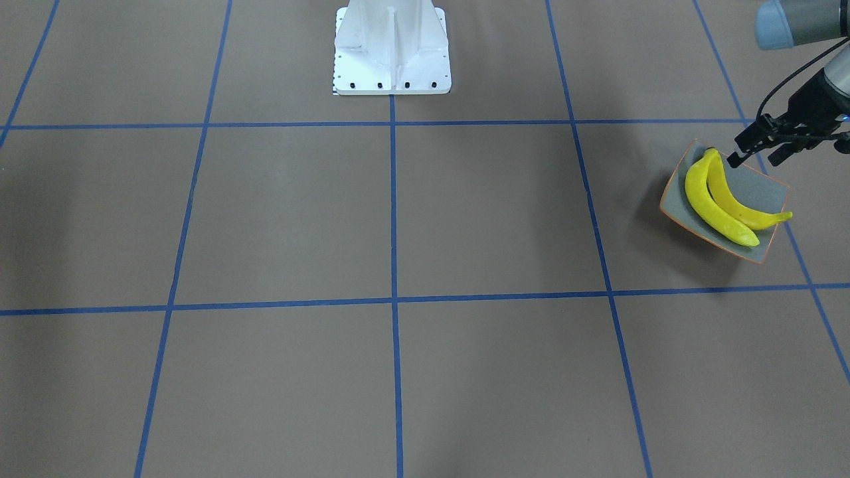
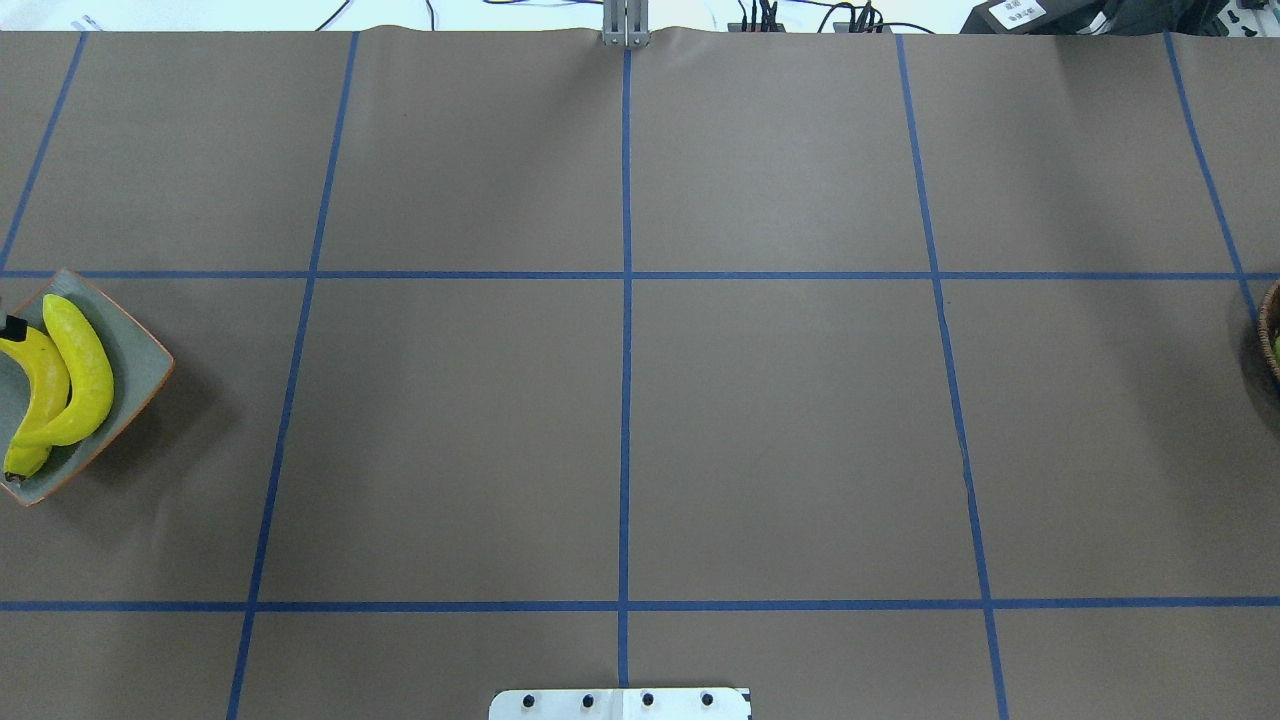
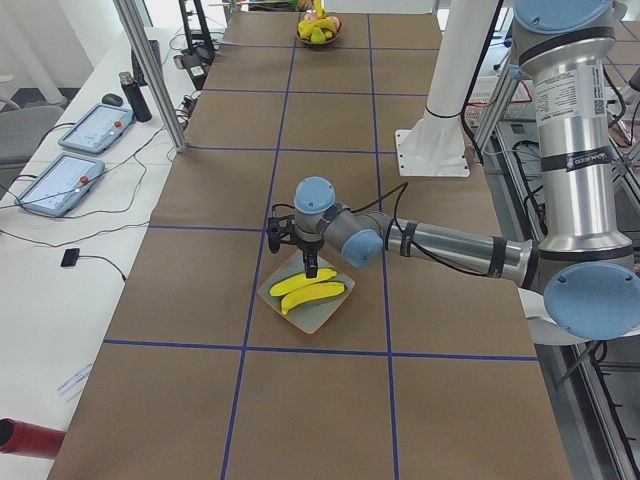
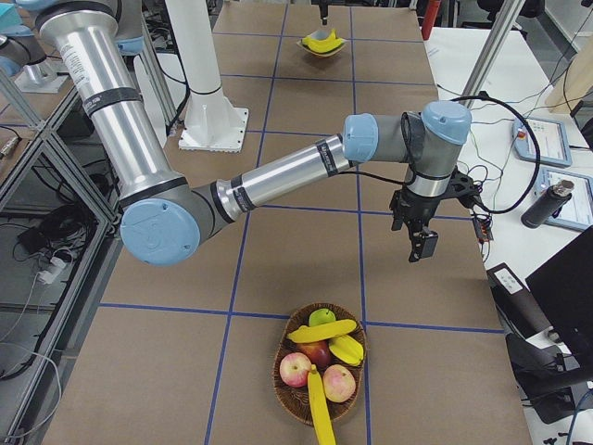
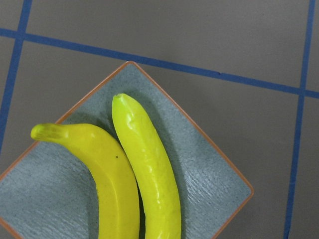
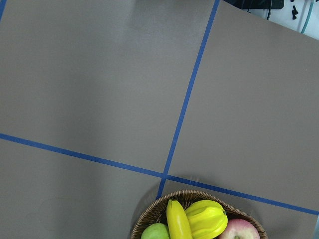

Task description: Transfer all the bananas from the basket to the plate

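Two yellow bananas (image 1: 720, 206) lie side by side on the grey, orange-rimmed plate (image 1: 765, 189) at the table's left end; the left wrist view shows the bananas (image 5: 149, 169) and plate (image 5: 209, 174) close up. My left gripper (image 1: 754, 159) hovers over the plate's back corner, open, with nothing between its fingers. At the far right end, the wicker basket (image 4: 285, 387) holds a banana (image 4: 322, 331), and a second banana (image 4: 320, 410) lies across its rim. My right gripper (image 4: 423, 246) hangs over bare table beyond the basket; it is open.
The basket also holds red apples (image 4: 296, 369), a green apple (image 4: 321, 317) and a ribbed yellow fruit (image 6: 207, 219). The white post stands midway along the table's edge. Tablets (image 3: 60, 183) and a dark bottle (image 3: 137, 96) sit on the side bench.
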Robot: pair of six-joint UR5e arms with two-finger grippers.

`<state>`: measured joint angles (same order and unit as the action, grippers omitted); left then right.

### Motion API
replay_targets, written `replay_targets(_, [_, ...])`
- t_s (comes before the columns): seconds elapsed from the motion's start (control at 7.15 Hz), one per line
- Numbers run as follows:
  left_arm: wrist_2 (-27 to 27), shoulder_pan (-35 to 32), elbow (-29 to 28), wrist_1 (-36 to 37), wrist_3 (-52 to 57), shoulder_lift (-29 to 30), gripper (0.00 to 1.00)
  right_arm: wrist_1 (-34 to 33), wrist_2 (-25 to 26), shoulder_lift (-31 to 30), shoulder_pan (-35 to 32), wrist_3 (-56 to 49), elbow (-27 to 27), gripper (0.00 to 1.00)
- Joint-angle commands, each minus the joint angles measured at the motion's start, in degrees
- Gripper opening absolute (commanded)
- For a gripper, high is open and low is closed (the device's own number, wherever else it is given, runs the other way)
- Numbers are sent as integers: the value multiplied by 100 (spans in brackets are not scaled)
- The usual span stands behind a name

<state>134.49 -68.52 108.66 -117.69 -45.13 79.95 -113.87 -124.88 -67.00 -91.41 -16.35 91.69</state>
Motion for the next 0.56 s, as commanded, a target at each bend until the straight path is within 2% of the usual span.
replay_targets(0.0, [7,-161,120,10,636,81,100,721,-71,-539,0,27,24,100])
replay_targets(0.28, [-19,-170,200,10,637,134,100,1242,-132,-1163,-9,18,24,100])
replay_targets(0.42, [-37,-170,191,1,637,213,100,1384,-255,-1471,-244,27,-20,100])
